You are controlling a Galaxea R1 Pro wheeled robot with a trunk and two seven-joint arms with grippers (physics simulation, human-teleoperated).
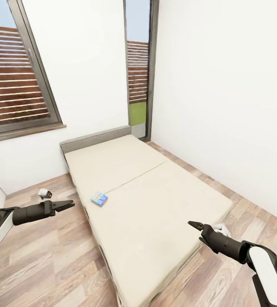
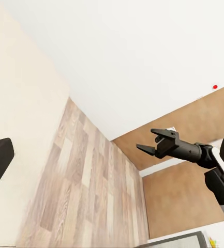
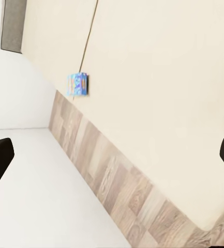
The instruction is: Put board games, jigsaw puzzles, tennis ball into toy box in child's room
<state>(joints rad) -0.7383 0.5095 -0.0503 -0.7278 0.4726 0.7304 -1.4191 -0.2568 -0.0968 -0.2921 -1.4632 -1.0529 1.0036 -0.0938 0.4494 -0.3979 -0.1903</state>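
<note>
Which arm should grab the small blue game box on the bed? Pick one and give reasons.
Left, probably. The blue game box lies near the bed's left edge, close to the left gripper, which is open. The right gripper hovers over the mattress's far side, farther from the box.

The bed (image 1: 155, 204) runs from 6 o'clock up toward 12 o'clock, its headboard (image 1: 96, 140) at the far end against the wall. On the mattress lies 1 board game (image 1: 99, 198), close to the bed's 9 o'clock edge, about midway along its length. The left gripper (image 1: 65, 206) hangs over the floor (image 1: 48, 260) just beside that edge, at 9 o'clock of the game and apart from it. The right gripper (image 1: 193, 224) hangs over the mattress at 4 o'clock of the game, well apart. Windows (image 1: 16, 72) stand behind, at 10 and 12 o'clock.
</note>
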